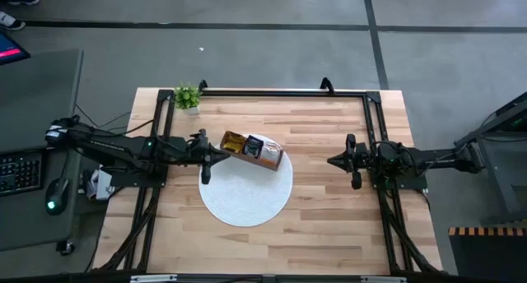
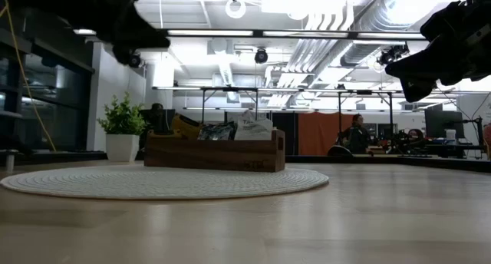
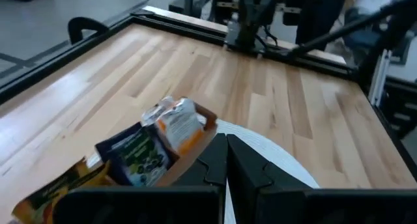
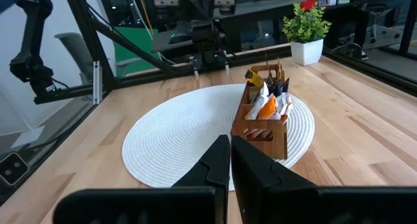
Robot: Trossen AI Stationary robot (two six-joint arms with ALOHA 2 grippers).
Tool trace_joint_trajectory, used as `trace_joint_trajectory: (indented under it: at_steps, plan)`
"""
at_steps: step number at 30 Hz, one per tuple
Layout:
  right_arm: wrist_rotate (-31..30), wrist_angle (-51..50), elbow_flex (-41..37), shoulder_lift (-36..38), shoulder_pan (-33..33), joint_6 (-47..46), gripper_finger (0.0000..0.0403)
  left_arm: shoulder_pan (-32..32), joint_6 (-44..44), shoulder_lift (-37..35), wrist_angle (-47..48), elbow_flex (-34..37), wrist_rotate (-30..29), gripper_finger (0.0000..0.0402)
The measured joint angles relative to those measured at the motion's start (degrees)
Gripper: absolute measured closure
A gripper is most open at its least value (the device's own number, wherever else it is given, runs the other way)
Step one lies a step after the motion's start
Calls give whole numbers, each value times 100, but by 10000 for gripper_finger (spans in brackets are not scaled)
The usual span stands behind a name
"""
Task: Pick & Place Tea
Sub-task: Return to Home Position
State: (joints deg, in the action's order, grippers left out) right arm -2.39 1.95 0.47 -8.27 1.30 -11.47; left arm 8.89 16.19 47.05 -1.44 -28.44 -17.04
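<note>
Pale wooden plank table [image 1: 329, 209]. A round white woven mat [image 1: 245, 201] lies flat on it. A small potted plant [image 1: 188, 96] stands well apart from the mat.

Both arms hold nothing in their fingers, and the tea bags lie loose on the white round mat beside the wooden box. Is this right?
Not quite. The tea bags do not lie loose on the white round mat; they stand inside the wooden box, as the right wrist view shows. The left gripper and the right gripper do hold nothing.
</note>
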Motion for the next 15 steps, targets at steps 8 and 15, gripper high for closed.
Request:
trace_joint_trajectory:
  at_steps: [8,15]
  plan:
    - [0,0,-1,0,-1,0,391,-552,-423,-1129,-697,1215,617,401]
    - [0,-2,0,0,-2,0,391,-626,-898,-2466,-844,2006,1051,401]
